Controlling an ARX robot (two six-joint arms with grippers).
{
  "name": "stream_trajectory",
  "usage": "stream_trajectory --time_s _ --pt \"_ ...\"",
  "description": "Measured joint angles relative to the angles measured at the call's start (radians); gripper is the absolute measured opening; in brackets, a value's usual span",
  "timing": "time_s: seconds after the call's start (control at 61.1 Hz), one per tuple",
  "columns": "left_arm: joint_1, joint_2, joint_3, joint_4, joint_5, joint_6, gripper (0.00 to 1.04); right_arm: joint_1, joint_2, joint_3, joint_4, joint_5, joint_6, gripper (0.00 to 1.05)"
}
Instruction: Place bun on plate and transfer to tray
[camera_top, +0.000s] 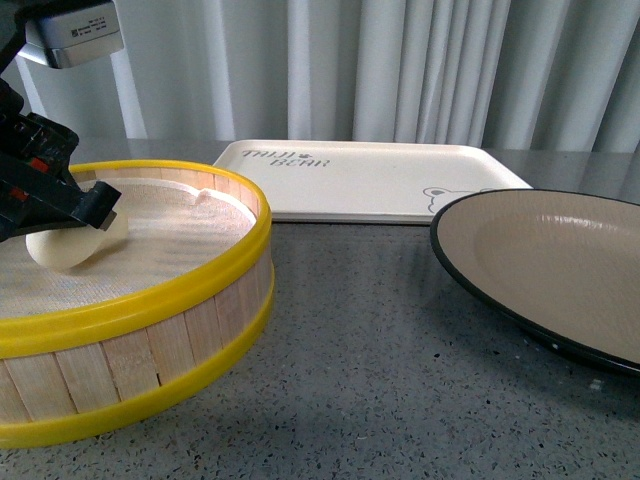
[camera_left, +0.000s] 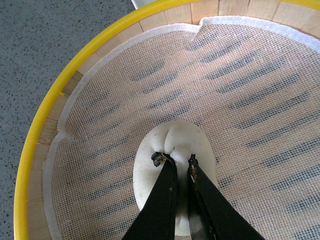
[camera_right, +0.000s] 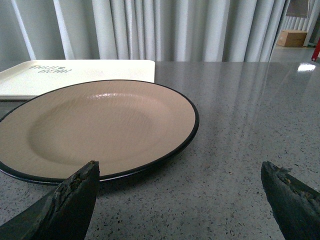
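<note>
The cream-white bun (camera_top: 72, 246) sits inside the yellow-rimmed bamboo steamer (camera_top: 240, 250) at the left. My left gripper (camera_top: 95, 215) is shut on the bun; in the left wrist view its black fingers pinch the bun (camera_left: 150, 165) at the gripper's tips (camera_left: 176, 160) over the white mesh liner. The beige plate (camera_top: 560, 260) with a black rim stands at the right, empty. It also shows in the right wrist view (camera_right: 95, 125). My right gripper (camera_right: 180, 172) is open, low over the table beside the plate's near rim. The cream tray (camera_top: 370, 180) lies at the back.
The steamer's white mesh liner (camera_left: 240, 75) covers its floor. Grey speckled tabletop (camera_top: 380, 380) lies between steamer and plate. Grey curtains (camera_top: 400, 70) hang behind the table. The tray's corner shows in the right wrist view (camera_right: 75, 72).
</note>
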Motion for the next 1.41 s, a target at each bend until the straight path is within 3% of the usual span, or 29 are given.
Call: stream_trajectory --time_s 0.376,0.589,0.966,1.408 --pt "-0.029 -0.051 0.163 -0.078 0.048 -0.032 0.04 0.0 0.0 0.0 0.0 0.0 0.0 0.96" --pt "-0.162 0.002 0.323 -0.09 0.025 -0.031 0.04 0.0 0.0 0.0 0.0 0.0 0.0 0.96" --pt "-0.458 0.271 0.487 0.029 0.015 -0.018 0.04 0.0 0.0 0.0 0.0 0.0 0.0 0.96" --pt "-0.565 0.414 0.53 0.073 0.051 -0.011 0.04 0.0 0.0 0.0 0.0 0.0 0.0 0.96"
